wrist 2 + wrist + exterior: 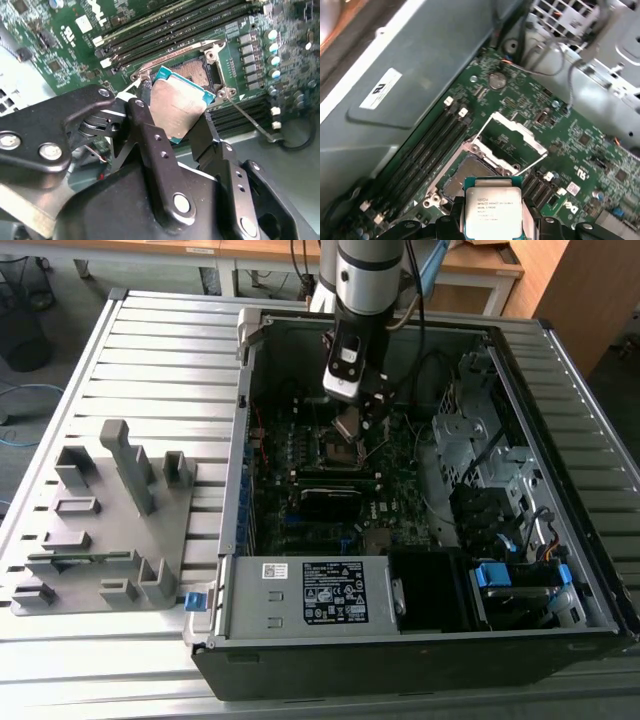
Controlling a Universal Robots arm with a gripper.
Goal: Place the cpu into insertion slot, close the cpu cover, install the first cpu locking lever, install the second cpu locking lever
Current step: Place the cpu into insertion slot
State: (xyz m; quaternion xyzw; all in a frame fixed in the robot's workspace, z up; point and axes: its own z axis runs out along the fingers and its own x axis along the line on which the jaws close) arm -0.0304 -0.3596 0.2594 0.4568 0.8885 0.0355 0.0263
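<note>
Right, my inventory from the remote station.

Surface: a slatted grey metal table [160, 350]. It carries an open computer case [400, 660] and, toward the exterior view's left, a grey fixture block [100, 520].

Room: wooden desks [250, 250] run along the back. A wire waste basket [20, 310] and a blue cable [20, 390] are on the floor.

Labels: a white printed label sits on the power supply [320, 592], and a white sticker [380, 89] on the case wall. I cannot make out the print on either. Dark lines of print cover the cpu [492, 210] top.

Work item: the end effector [172, 112] is clenched on the cpu, one finger on each of two opposite edges. It holds the chip tilted over the open socket [460, 175], beside the memory slots [430, 145]. The cpu cover [517, 131] stands raised on the far side of the socket. A thin wire locking lever [250, 120] juts out from a socket corner.

Hidden or doubtful: the cpu masks part of the socket in the second wrist view. I cannot tell whether its lower edge touches the socket. The arm is cut off at the top of the exterior view.
</note>
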